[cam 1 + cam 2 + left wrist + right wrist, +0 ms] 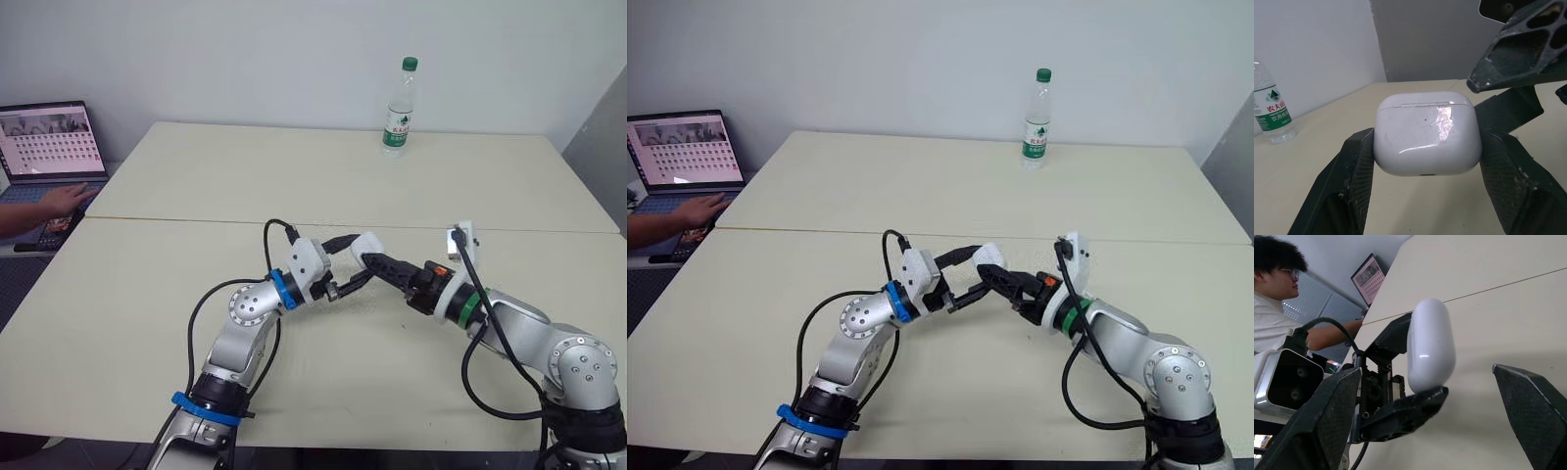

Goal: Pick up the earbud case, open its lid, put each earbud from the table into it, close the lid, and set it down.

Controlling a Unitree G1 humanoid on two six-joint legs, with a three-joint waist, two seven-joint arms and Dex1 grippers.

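Beige table (147, 323): earbud case (1427, 133) held above centre

I see left gripper (362, 257) clamped on the case, lid closed. Right gripper (1425, 371) fingers spread wide, just beside it. Bottle (399, 108) at 12 o'clock, laptop (49, 147) at 10.

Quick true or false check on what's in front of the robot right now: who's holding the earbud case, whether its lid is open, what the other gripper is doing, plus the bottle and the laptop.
1. The left gripper clamps the earbud case between its two fingers. True.
2. The case's lid is open. False: the lid is shut, with only its seam showing.
3. The right gripper is shut on an earbud. False: it is open and holds nothing, its fingers spread wide to either side of the case.
4. A water bottle stands upright near the table's far edge. True.
5. A person's hand rests on the bottle. False: it rests on the laptop at the robot's left.
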